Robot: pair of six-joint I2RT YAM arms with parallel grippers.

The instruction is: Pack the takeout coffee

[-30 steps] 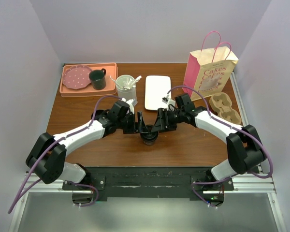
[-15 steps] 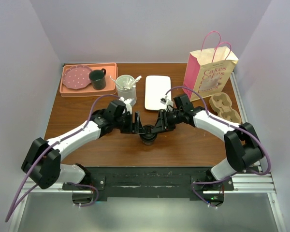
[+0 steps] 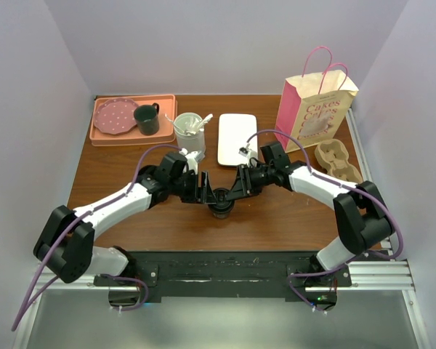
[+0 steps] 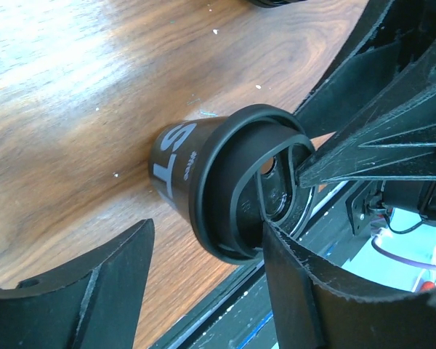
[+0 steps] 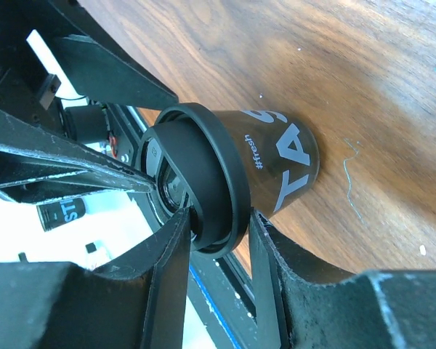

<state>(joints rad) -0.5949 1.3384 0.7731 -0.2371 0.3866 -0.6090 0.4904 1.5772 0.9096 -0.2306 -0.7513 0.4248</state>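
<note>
At centre frame, a dark see-through plastic cup (image 3: 219,206) stands on the wood-grain surface (image 3: 276,222). The right hand (image 5: 218,216) is clenched on its round plastic lid (image 5: 211,174). The left hand (image 4: 207,231) straddles it, released. Upper right: moulded pulp carrier (image 3: 339,163), pink paper bag (image 3: 312,109).

On the dark cup (image 5: 283,156) "#fresh", on the pink bag (image 3: 312,110) "Cakes"

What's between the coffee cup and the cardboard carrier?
Only the right arm spans from coffee cup to carrier; a round black object lies under it, per the left wrist view.
</note>
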